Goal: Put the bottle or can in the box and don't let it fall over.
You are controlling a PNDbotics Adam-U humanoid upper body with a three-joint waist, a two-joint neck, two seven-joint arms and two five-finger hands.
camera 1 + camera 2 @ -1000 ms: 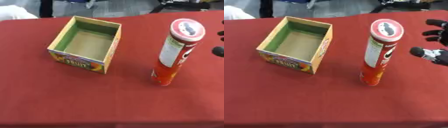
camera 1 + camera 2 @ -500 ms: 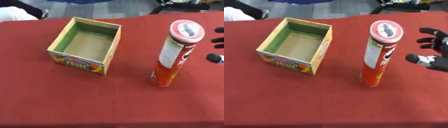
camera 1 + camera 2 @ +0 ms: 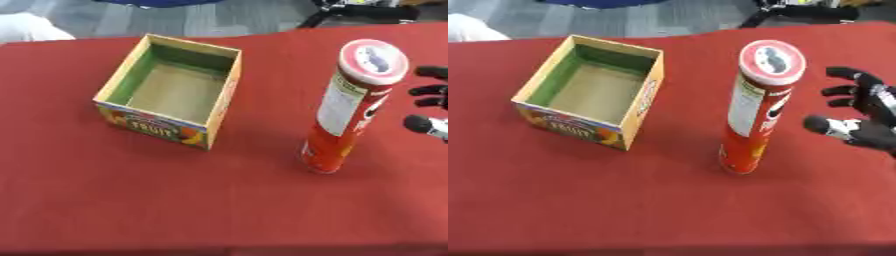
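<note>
My right hand (image 3: 866, 120) hovers open and empty just right of the upright can (image 3: 759, 107); the box (image 3: 592, 90) sits farther left, beyond it.

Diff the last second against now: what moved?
The right hand came further in from the right toward the can, fingers open, not yet touching it. The can stayed upright on the table; the box has not moved.

Our right hand (image 3: 866, 116) at can's (image 3: 759, 107) right side, apart from it, fingers spread, thumb toward can.
</note>
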